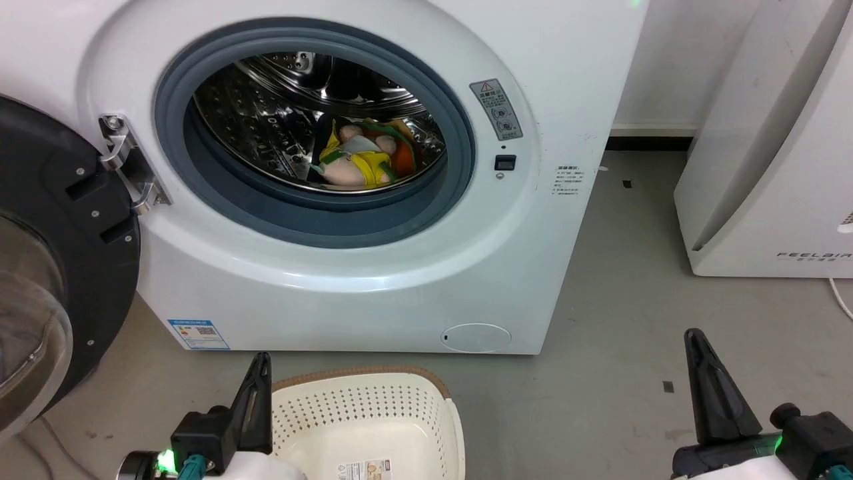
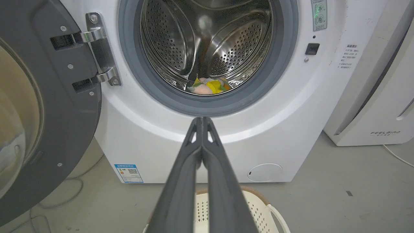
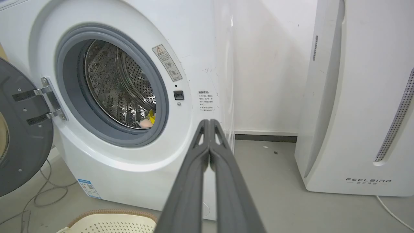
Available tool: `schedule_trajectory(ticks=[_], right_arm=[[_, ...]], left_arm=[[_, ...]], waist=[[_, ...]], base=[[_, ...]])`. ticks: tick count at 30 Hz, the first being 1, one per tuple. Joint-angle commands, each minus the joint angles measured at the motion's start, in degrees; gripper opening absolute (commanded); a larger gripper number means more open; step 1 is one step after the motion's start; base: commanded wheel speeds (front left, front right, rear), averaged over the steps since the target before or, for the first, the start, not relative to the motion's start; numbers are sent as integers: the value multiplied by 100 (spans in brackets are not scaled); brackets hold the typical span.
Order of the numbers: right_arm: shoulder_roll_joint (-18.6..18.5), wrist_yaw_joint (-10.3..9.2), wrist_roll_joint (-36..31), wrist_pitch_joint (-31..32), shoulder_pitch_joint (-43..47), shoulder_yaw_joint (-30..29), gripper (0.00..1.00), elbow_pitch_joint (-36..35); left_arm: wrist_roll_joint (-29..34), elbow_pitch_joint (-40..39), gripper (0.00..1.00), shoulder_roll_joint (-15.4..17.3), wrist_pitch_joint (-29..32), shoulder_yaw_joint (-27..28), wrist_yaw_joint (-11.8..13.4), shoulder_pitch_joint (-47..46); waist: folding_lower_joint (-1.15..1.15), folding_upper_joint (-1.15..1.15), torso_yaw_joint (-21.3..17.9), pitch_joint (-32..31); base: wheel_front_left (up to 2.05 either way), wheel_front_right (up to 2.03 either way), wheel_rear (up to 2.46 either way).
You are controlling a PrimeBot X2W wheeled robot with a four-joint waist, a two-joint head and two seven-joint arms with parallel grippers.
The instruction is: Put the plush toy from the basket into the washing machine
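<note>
Pressing its two dark fingers flat together, the left gripper [image 2: 202,120] has hold of nothing (the tips meet along their whole length), and the right gripper [image 3: 209,122] is closed the same way, also bare. Just below the left gripper's fingers and a little to their right sits the basket [image 1: 373,413]. Ahead of both grippers stands the washing machine [image 1: 373,293], its door [image 1: 60,267] swung wide off to the left gripper's left. Farther in, well beyond both sets of fingertips, the plush toy [image 1: 360,163] lies on the bottom of the steel drum [image 2: 168,38].
</note>
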Motion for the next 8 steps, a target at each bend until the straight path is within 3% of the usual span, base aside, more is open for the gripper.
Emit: schedule_trajectory(ticks=[1, 8], right_arm=[[0, -1, -52, 35, -55, 1, 0, 27], [0, -1, -93, 105, -82, 2, 0, 48]], left_arm=[[83, -43, 0, -44, 36, 41, -41, -14], [147, -78, 0, -85, 107, 96, -81, -21]], waist=[[0, 0, -3, -4], [0, 0, -11, -18]], base=[[0, 0, 0], [0, 0, 0]])
